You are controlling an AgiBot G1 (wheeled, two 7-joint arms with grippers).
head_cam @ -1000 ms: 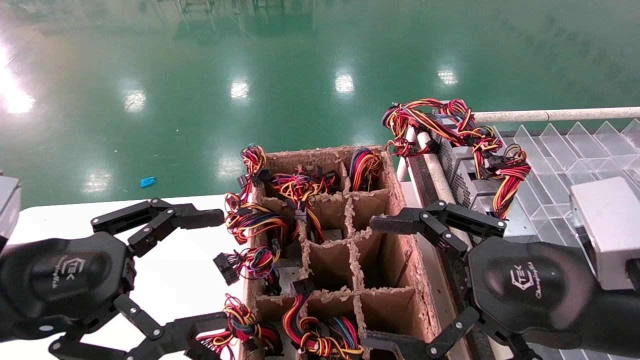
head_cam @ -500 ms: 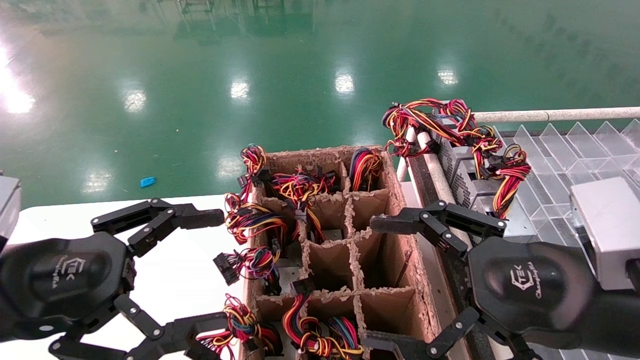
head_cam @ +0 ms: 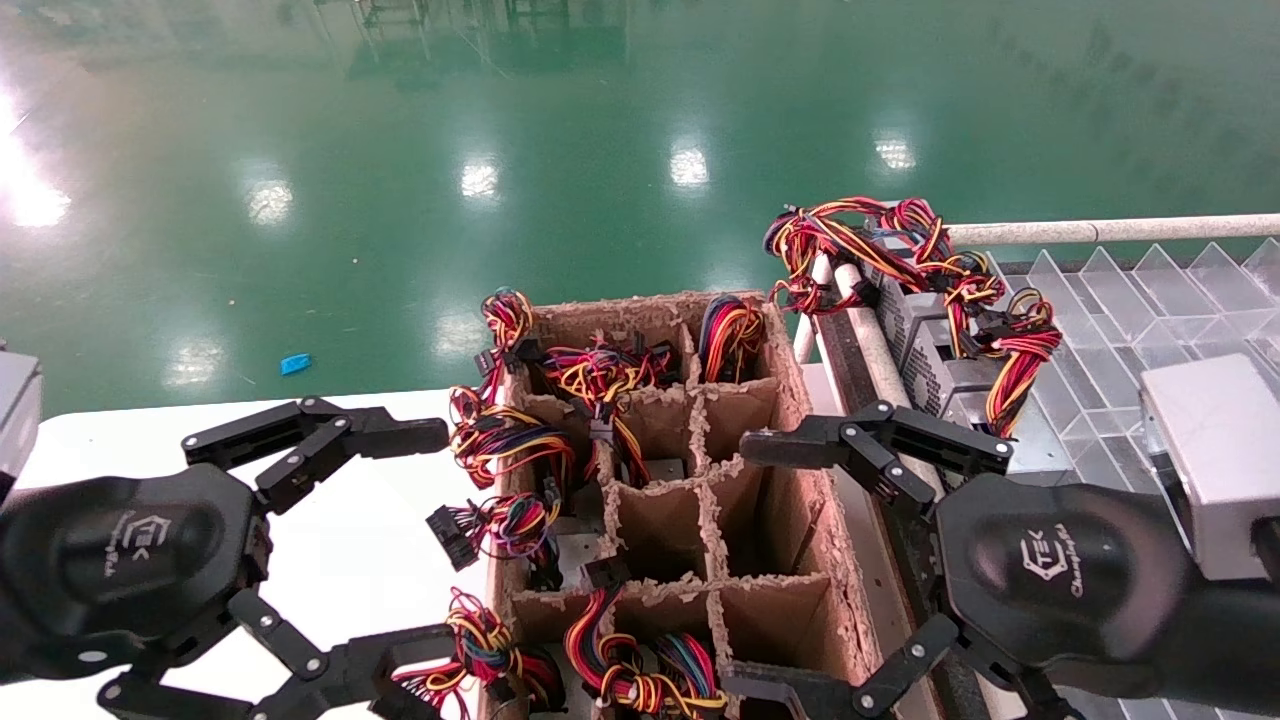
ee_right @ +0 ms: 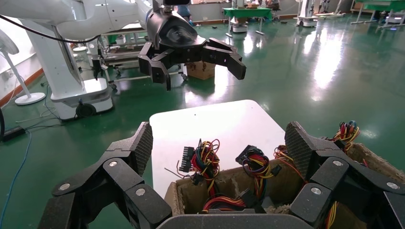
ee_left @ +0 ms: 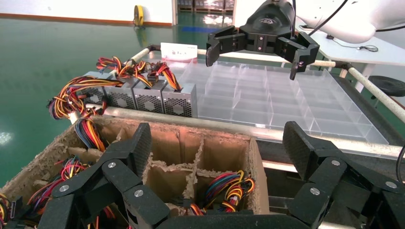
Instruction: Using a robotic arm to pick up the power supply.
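Note:
Several power supplies stand in a divided cardboard box [head_cam: 800,520]; mostly their wire bundles [head_cam: 505,440] show above the cells. A bundle [ee_left: 229,188] lies in the cell below my left gripper. More silver power supplies [head_cam: 925,345] stand in a row on the rack to the right, wires piled on top, and appear again as the row [ee_left: 143,98]. My left gripper [head_cam: 415,550] hangs open beside the box's left side, holding nothing. My right gripper [head_cam: 745,570] hangs open over the box's right edge, also holding nothing. The wrist views show my left gripper [ee_left: 217,143] and right gripper [ee_right: 219,143] wide open.
The box sits on a white table [head_cam: 340,560]. A clear plastic divided tray [head_cam: 1130,300] lies on the right behind a metal rail [head_cam: 1100,230]. Several cells in the box's middle and right columns hold nothing. Green floor lies beyond.

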